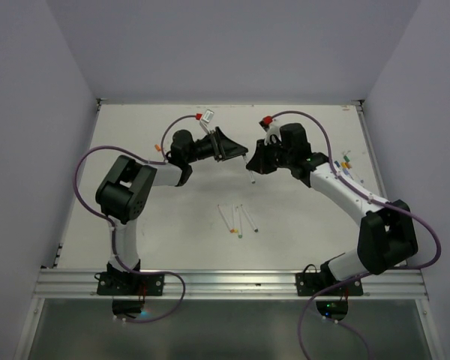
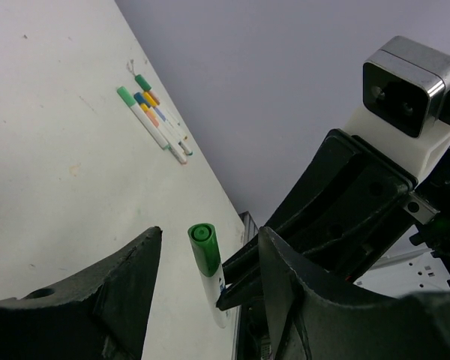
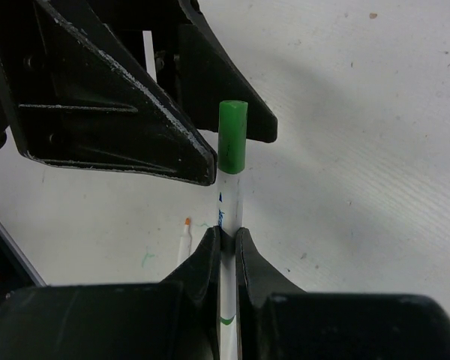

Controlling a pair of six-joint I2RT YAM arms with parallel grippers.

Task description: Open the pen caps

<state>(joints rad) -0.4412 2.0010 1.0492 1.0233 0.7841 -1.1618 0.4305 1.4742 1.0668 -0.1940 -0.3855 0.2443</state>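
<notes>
Right wrist view: pen (image 3: 226, 201) juts straight from right pincer (image 3: 225, 237), green cap (image 3: 232, 137) foremost

Over the flat white bench (image 1: 172, 225), the slim white plastic pen (image 3: 229, 202) sits in the black right hand (image 3: 225, 238), its short green cylindrical cap (image 3: 232, 139) between the fingers (image 2: 112, 285) of the black left hand (image 2: 210, 234). Four white pens (image 1: 238, 220) lie nearer the arm bases (image 1: 127, 283); other pens (image 1: 343, 161) lie far right.

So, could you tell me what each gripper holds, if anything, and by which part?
The right gripper grips a pen by its white barrel, below the green cap. The left gripper is open around that cap, holding nothing.
</notes>
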